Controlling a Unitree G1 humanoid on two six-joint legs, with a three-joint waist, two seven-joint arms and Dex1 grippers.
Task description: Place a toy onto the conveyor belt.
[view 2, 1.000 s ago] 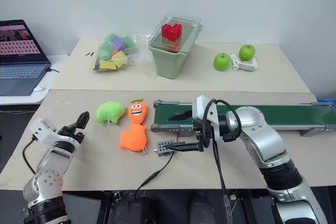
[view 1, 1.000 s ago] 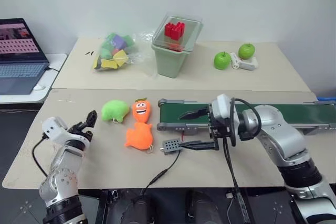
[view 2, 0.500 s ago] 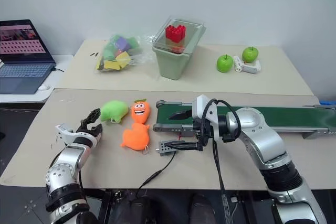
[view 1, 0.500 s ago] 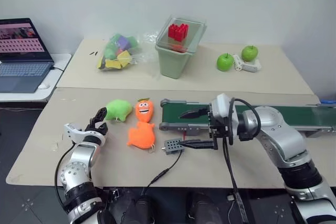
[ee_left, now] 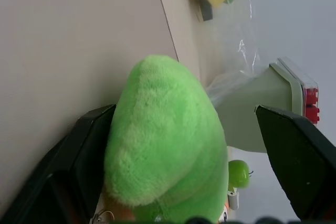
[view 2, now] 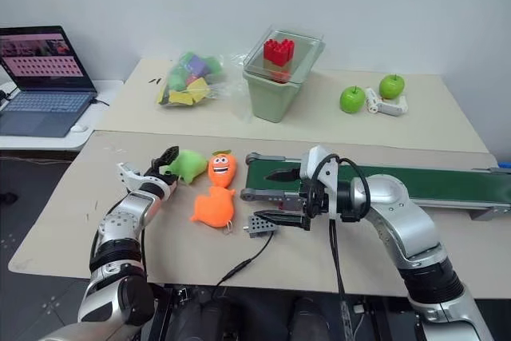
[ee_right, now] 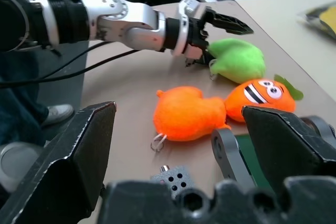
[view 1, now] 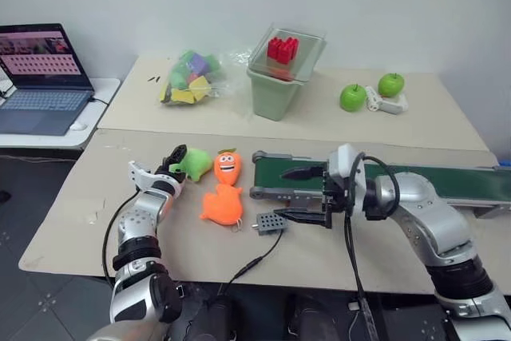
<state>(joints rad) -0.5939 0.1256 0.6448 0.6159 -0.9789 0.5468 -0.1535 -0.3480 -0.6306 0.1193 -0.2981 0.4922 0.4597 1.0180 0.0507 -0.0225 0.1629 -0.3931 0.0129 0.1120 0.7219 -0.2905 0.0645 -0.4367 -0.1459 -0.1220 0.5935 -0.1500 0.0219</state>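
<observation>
Since a second ago, the left gripper (view 1: 170, 159) has travelled forward across the table (view 1: 96, 221) from its near-left edge and now sits at the toy (view 1: 194, 164), its black fingers spread wide on either side of the plush; in the left wrist view the toy (ee_left: 165, 145) fills the gap between the two fingers (ee_left: 86, 145), not yet squeezed. The right gripper (view 1: 307, 195) has barely shifted.

That lime-green toy lies on the table at about 9 o'clock from the orange carrot plush (view 1: 224, 189), just beside it, and well to the 9 o'clock side of the conveyor belt (view 1: 447, 183). The belt runs along the table toward 3 o'clock, its rounded near end at the carrot's 3 o'clock side.

The right gripper hovers over that belt end, pointing toward the left arm, fingers wide apart and holding nothing. Just beside its lower finger lies a small grey perforated box (view 1: 271, 222) with a cable.

At 12 o'clock across the table stand a green bin (view 1: 278, 85) with red blocks, a bag of coloured pieces (view 1: 188, 77) and two apples (view 1: 353, 97).
</observation>
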